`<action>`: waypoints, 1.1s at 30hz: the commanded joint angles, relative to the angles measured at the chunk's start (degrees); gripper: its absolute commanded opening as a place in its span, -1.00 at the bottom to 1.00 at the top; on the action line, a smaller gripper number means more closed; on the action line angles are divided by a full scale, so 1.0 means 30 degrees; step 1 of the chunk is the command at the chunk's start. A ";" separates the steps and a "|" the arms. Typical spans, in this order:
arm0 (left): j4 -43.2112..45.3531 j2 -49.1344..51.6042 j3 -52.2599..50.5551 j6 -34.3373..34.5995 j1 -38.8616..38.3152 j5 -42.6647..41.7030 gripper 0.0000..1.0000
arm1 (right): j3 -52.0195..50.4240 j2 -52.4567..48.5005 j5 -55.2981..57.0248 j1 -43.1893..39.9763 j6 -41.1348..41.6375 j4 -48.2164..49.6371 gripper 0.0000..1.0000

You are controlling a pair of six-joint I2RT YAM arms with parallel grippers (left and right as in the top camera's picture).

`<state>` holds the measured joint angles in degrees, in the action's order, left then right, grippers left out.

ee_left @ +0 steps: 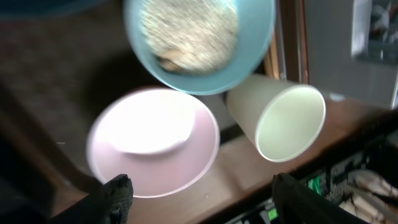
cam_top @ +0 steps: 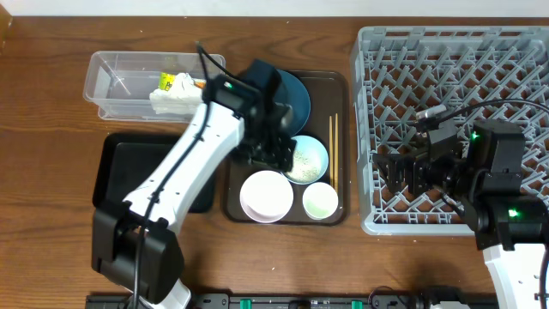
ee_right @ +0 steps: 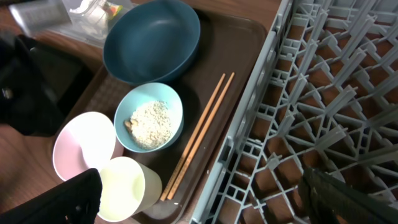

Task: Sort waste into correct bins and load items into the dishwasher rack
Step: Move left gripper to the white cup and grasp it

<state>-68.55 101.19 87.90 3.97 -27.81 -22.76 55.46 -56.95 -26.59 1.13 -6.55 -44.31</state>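
The brown wooden worktop (cam_top: pixel 51 103) bears a clear plastic tub (cam_top: pixel 116 81) at the far left, with a black tray (cam_top: pixel 120 167) just nearer the robot. A brown serving tray (cam_top: pixel 322 94) lies mid-worktop, and the grey dishwasher rack (cam_top: pixel 446 77) sits just beside it on the right.

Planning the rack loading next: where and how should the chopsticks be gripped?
Grip the chopsticks near their far ends, from straight above, pinching across both. They lie flat, side by side on the tray. Their near ends crowd the cup, while the far half has bare tray on either side.
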 commanded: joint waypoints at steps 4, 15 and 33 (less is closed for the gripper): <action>0.0452 0.0066 -0.1195 -0.0073 -0.1530 -0.1341 0.48 | 0.0350 0.0007 -0.0284 0.0189 -0.0051 -0.0022 0.98; 0.4386 0.0073 -0.3657 0.6623 -0.5260 0.5340 0.43 | 0.0350 0.0007 -0.0284 0.0189 -0.0051 -0.0022 0.98; 0.6732 0.0117 -0.5399 0.7723 -0.5595 0.5603 -0.07 | 0.0350 0.0007 -0.0291 0.0189 -0.0051 -0.0284 0.99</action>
<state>-48.45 101.19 72.03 25.96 -44.49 -7.07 55.46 -56.95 -26.59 1.13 -6.55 -45.12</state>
